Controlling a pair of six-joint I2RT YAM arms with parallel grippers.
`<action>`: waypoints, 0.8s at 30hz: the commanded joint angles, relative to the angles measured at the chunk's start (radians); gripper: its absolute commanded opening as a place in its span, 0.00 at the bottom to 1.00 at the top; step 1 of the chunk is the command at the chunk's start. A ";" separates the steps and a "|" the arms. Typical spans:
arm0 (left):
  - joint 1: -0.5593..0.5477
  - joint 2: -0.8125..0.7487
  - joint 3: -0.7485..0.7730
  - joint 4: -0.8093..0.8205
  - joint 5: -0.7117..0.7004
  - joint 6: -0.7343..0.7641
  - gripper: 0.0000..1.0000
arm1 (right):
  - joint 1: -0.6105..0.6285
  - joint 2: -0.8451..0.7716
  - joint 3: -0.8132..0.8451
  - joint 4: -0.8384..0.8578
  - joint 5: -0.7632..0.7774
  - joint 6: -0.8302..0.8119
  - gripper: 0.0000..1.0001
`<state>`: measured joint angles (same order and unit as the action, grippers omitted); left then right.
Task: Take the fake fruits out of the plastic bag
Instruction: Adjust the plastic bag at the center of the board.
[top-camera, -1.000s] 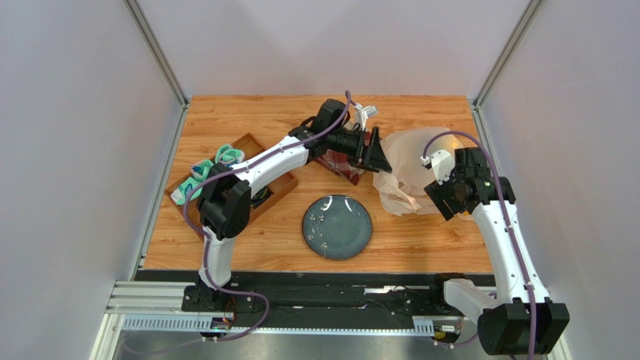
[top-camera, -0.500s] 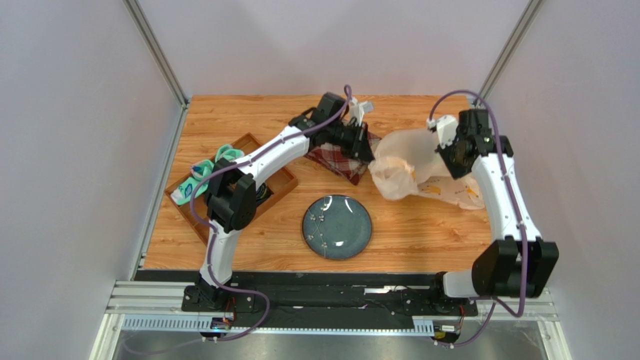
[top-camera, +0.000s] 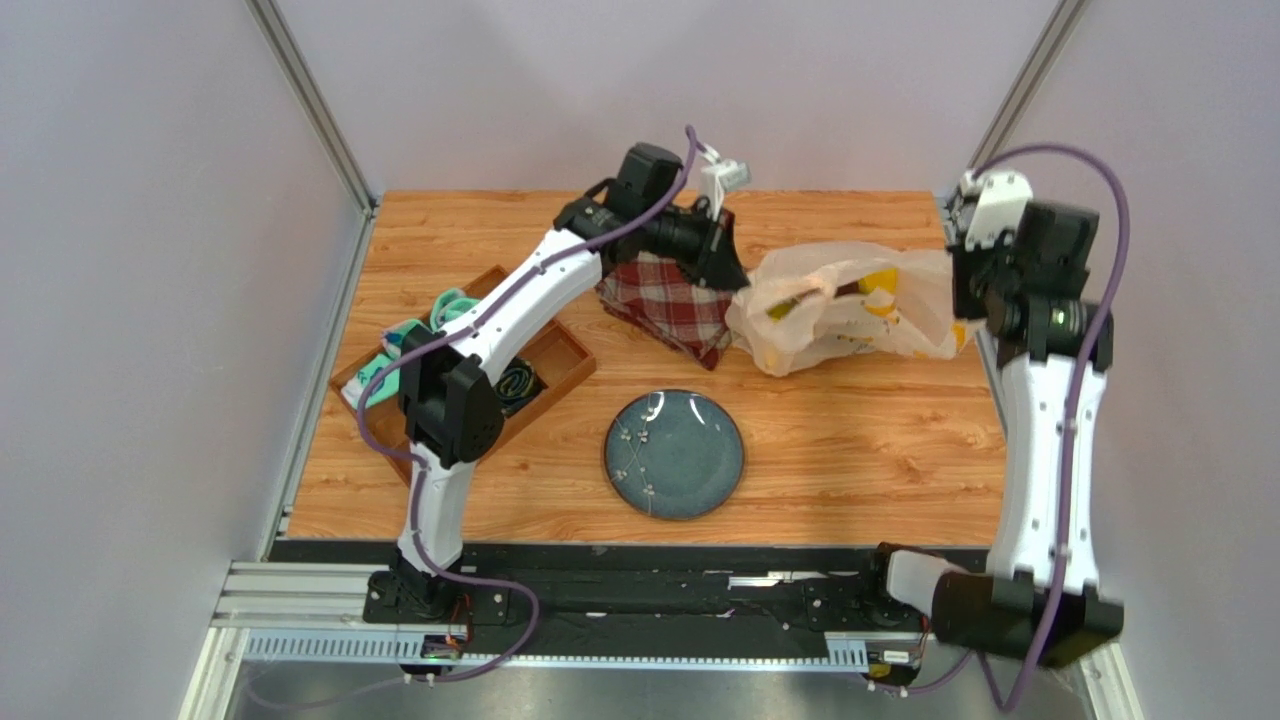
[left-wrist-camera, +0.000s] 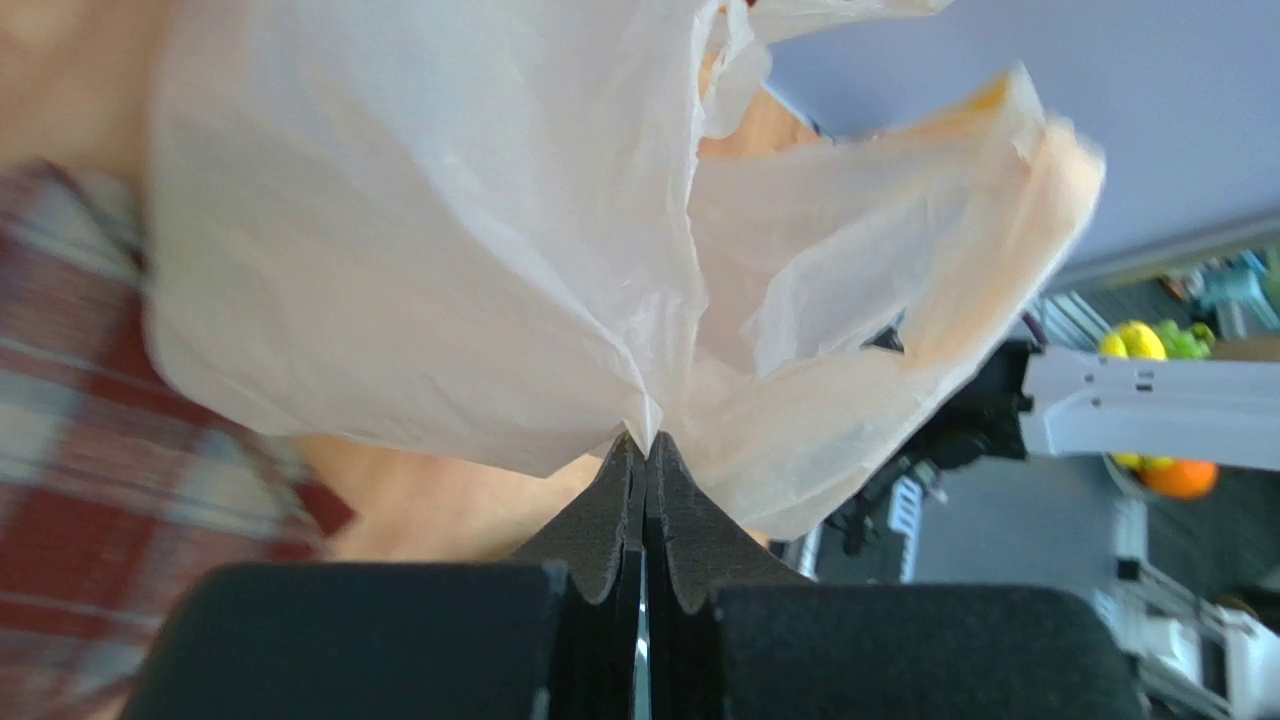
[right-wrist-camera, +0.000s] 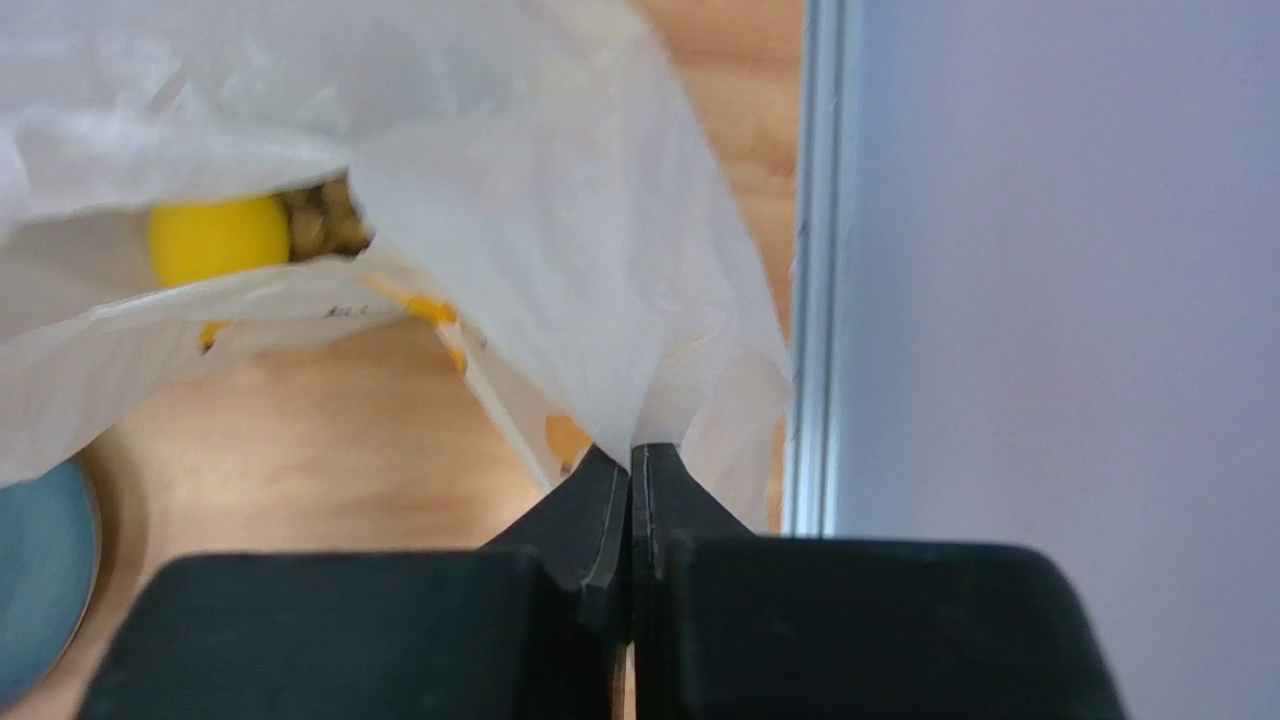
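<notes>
The plastic bag (top-camera: 842, 308) is at the far right of the table (top-camera: 842, 435), pulled out sideways btwn my 2 grippers. The fake fruits (right-wrist-camera: 218, 237) are inside it. I see a yellow one thru the bag's open gap, w/ a brownish bumpy bit just beside it. My left gripper (left-wrist-camera: 643, 447) is pinched tight on the bag's left end. My right gripper (right-wrist-camera: 631, 455) is pinched tight on the right end, by the side wall. The red plaid cloth (top-camera: 669, 300) is just left of the bag, by my left wrist. The blue plate (top-camera: 675, 453) is nearer me, apart from the bag. The wooden tray (top-camera: 559, 365) is way off left.
</notes>
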<state>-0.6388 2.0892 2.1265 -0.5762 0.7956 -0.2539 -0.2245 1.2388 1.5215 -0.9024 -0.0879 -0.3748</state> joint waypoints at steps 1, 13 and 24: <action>-0.074 -0.209 -0.181 -0.076 0.014 0.079 0.00 | 0.005 -0.261 -0.228 -0.194 -0.032 0.051 0.00; -0.110 -0.440 -0.359 -0.212 -0.309 0.064 0.99 | 0.005 -0.265 -0.021 -0.256 0.007 0.022 0.57; -0.137 -0.446 -0.462 -0.200 -0.144 -0.052 0.99 | 0.051 -0.311 0.036 -0.590 -0.519 -0.128 0.70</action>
<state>-0.7582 1.6279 1.6733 -0.7975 0.5610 -0.2916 -0.1875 0.9806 1.6001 -1.2854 -0.3809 -0.3935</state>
